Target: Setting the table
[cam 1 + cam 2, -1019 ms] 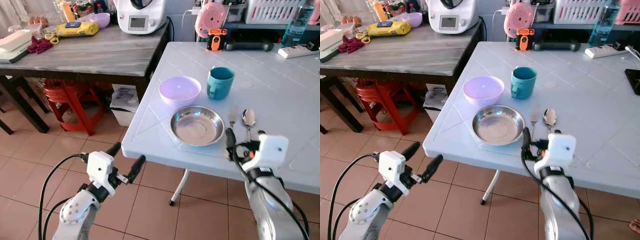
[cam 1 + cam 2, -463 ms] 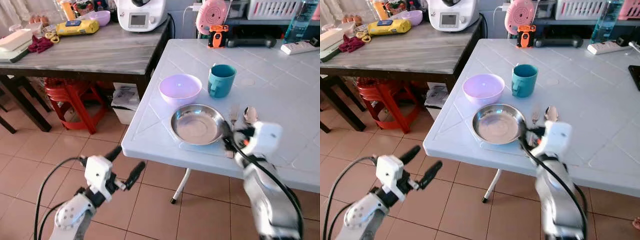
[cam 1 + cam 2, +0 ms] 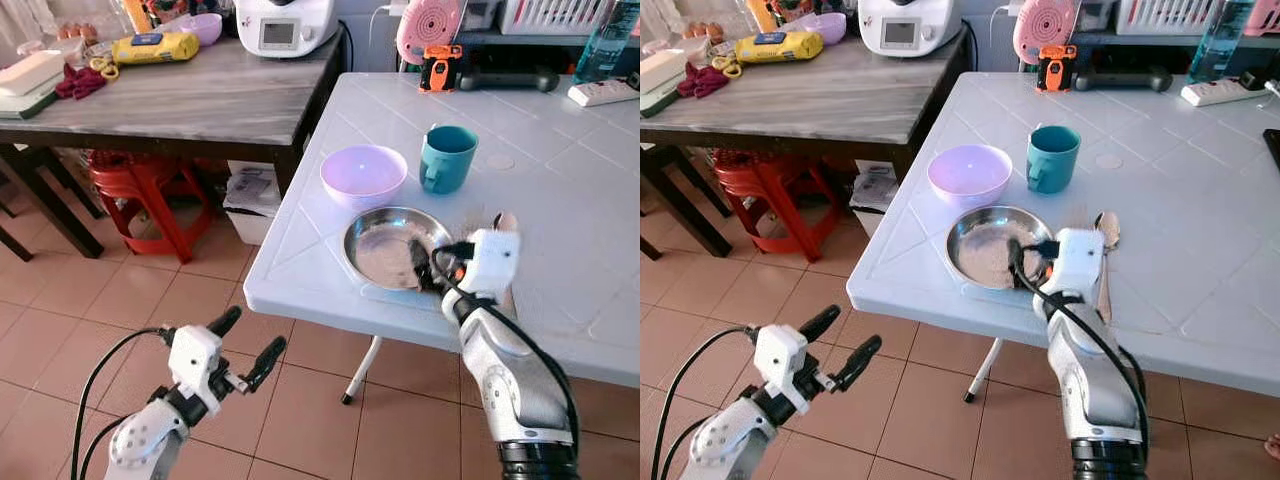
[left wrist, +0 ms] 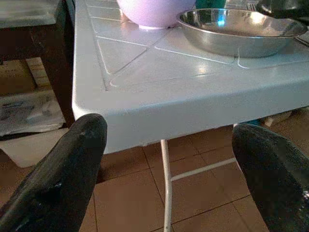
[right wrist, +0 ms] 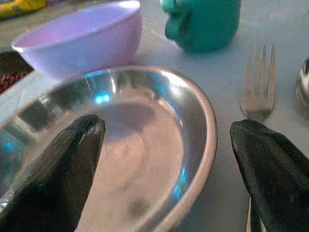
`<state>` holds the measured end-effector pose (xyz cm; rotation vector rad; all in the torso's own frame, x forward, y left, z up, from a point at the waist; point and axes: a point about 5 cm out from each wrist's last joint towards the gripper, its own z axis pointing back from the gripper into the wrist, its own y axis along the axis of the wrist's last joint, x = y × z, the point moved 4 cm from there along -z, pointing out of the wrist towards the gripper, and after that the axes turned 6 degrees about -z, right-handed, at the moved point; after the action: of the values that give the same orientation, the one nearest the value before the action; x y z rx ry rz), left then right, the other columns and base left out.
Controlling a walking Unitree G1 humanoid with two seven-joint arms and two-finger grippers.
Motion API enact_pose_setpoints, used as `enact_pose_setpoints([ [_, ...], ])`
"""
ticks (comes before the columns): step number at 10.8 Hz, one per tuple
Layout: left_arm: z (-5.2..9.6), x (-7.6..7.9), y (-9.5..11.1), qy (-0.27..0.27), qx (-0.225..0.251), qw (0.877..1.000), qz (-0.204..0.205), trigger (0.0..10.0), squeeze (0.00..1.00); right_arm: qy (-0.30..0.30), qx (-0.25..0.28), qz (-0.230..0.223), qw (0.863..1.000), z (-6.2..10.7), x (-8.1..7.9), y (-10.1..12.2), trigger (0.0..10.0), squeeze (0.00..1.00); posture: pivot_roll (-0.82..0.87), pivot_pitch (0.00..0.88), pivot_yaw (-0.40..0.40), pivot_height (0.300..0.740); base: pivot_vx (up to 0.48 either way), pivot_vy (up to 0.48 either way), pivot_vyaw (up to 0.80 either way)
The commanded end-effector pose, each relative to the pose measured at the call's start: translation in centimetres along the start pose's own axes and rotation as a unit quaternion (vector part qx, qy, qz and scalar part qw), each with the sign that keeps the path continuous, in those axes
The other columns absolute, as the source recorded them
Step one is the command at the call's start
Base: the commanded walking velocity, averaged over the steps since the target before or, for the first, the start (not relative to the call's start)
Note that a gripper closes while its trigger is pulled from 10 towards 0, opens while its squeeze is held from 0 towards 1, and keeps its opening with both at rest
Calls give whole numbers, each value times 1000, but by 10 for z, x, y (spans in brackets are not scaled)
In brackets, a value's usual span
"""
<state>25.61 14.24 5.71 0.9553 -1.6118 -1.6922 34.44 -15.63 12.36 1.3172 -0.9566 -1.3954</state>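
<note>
A steel plate (image 3: 385,250) lies near the front edge of the white table (image 3: 300,262). Behind it stand a purple bowl (image 3: 363,176) and a teal mug (image 3: 445,158). A fork (image 5: 258,82) and a spoon (image 3: 498,220) lie to the right of the plate. My right gripper (image 3: 436,258) is open and low over the plate's right rim (image 5: 205,125); one finger is above the plate and the other is by the fork. My left gripper (image 3: 248,342) hangs open at about table height, facing the table's front left corner (image 4: 91,104), with nothing between its fingers.
A wooden table (image 3: 190,95) with a white appliance (image 3: 285,25) and clutter stands to the left, touching the white table. A red stool (image 3: 140,190) and a box sit under it. An orange gadget (image 3: 440,68) and a power strip (image 3: 600,92) lie at the back. Tiled floor lies in front.
My right gripper has moved from the table's front edge, by the fork and spoon, leftward over the plate's right rim. The left arm has sunk a little.
</note>
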Motion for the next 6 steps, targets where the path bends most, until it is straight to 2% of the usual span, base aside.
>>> enact_pose_setpoints([
  [1, 5, -2, -5, -1, -9, 1000, -6, 10000, 0, -5, -12, 5, 1000, -2, 0, -3, 10000, 0, -69, 115, 98, 740, 0, 0, 0],
  [2, 6, -2, -8, 1, -11, 1000, -5, 10000, 0, -7, -15, 3, 1000, -2, 2, -3, 10000, 0, -68, 117, 98, 740, 0, 0, 0],
  [3, 7, -4, -15, 1, -16, 1000, -3, 10000, 0, -13, -23, -5, 1000, -2, 7, -8, 9255, 0, -69, 117, 101, 740, 0, 0, 0],
  [4, 7, -5, -20, 0, -20, 1000, -3, 10000, 0, -12, -23, -12, 1000, -3, 6, -8, 0, 0, -70, 118, 103, 740, 0, 0, 0],
  [6, 10, -8, -31, -1, -31, 1000, -2, 10000, 0, -5, -23, -25, 999, -5, -1, -6, 0, 0, -72, 120, 109, 740, 0, 0, 0],
])
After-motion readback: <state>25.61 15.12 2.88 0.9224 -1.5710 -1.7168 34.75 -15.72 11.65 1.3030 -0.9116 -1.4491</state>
